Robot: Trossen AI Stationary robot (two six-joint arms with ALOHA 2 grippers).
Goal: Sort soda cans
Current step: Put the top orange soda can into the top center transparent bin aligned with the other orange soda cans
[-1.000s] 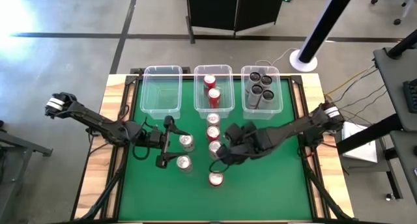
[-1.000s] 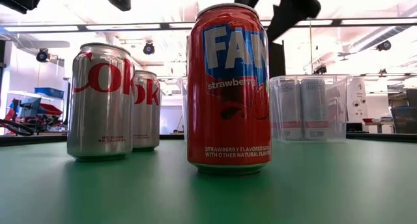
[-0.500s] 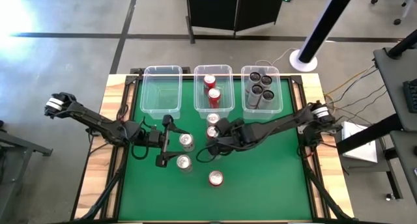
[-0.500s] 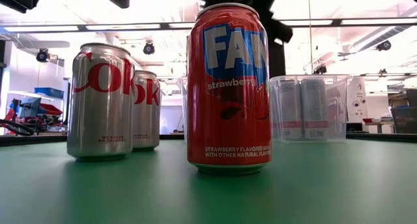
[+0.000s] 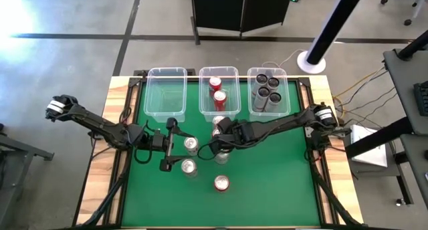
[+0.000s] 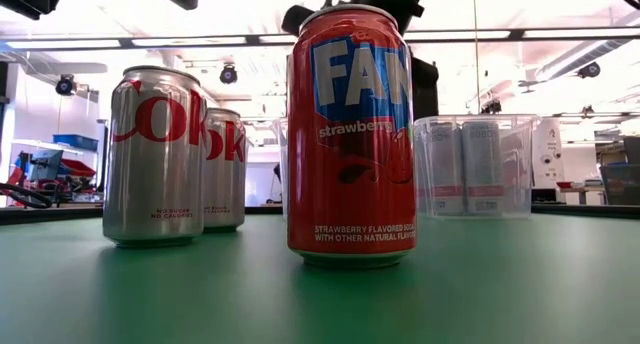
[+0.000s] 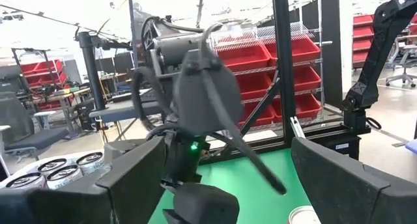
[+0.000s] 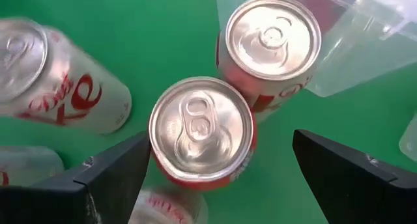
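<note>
Seen from above, the green-topped counter [image 5: 267, 176] carries three clear rectangular plastic bins along its far edge. The left bin [image 5: 166, 95] shows no cans, the middle bin [image 5: 219, 91] holds two red cans with silver tops [image 5: 217, 89], and the right bin [image 5: 269, 92] holds four dark grey cans [image 5: 267, 87] standing upright.

The right gripper [image 5: 218, 133] hangs over a short column of red cans just in front of the middle bin. Its wrist camera looks straight down on a red can with a silver pull-tab lid [image 8: 201, 129], which sits between the spread fingers [image 8: 111, 178] without either visibly touching it, so the gripper is released. A second red can [image 8: 272, 38] stands just beyond, close against the bin wall, and a silver-white can with red lettering [image 8: 55, 77] stands off to one side.

The left gripper [image 5: 170, 144] waits near the left side of the counter, fingers spread apart, next to two silver-white cans [image 5: 190, 156]. A lone red can [image 5: 221, 184] stands nearest the front edge; in the low view it is a tall red strawberry-flavoured can [image 6: 350, 134] with blue lettering panel, upright, with two silver cans with red script [image 6: 155, 154] to its side
</note>
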